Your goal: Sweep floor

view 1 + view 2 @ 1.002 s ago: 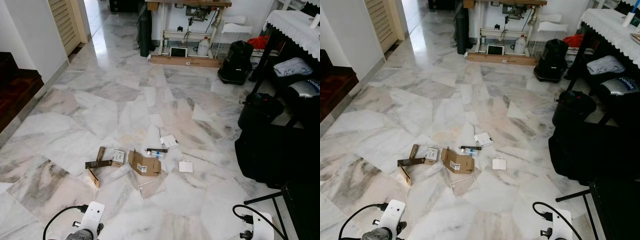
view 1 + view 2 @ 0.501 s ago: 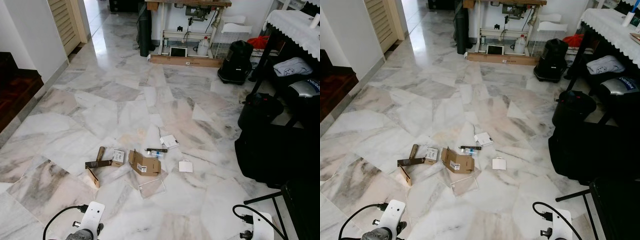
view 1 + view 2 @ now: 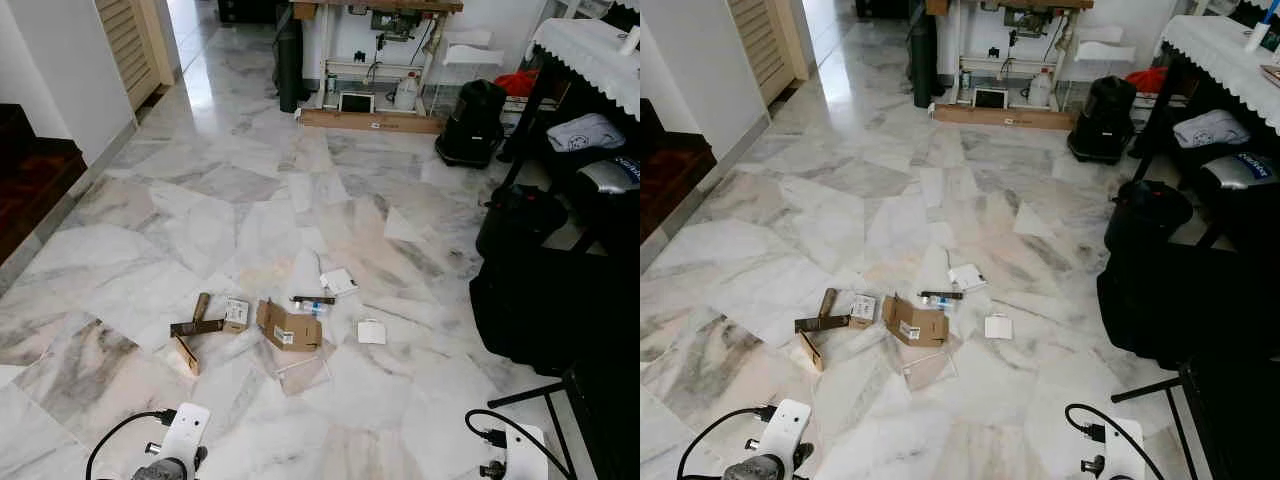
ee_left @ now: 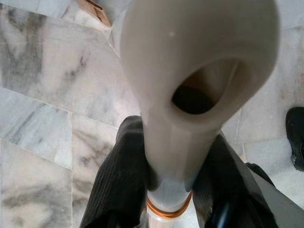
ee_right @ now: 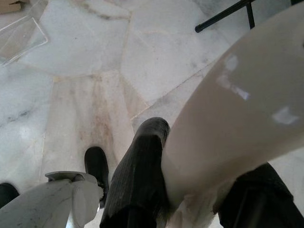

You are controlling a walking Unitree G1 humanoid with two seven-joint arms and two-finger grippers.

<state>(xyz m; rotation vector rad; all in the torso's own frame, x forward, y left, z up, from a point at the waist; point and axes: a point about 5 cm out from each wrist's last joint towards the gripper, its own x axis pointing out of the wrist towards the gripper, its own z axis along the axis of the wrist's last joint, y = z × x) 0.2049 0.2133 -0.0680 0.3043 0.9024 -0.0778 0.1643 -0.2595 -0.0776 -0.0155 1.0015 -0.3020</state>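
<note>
Litter lies in a cluster on the marble floor (image 3: 240, 200): a torn cardboard box (image 3: 289, 326), brown strips (image 3: 197, 326), a small white box (image 3: 237, 312), two white cards (image 3: 371, 332) (image 3: 339, 281) and a clear plastic sheet (image 3: 303, 372). It sits just ahead of my two wrists (image 3: 180, 440) (image 3: 515, 455), which show at the bottom edge. In the left wrist view my left gripper (image 4: 171, 156) is shut on a beige handle (image 4: 190, 71) with a hanging hole at its end. My right gripper (image 5: 199, 175) is shut on a thick cream handle (image 5: 237, 109).
Black bags (image 3: 545, 305) and a black stand leg (image 3: 530, 395) crowd the right side, under a cloth-covered table (image 3: 590, 50). A black bin (image 3: 471, 122) and a work table (image 3: 375, 60) stand at the far end. Dark wooden steps (image 3: 30, 170) are on the left.
The head view has shifted very slightly. The litter and both arms stay where they were.
</note>
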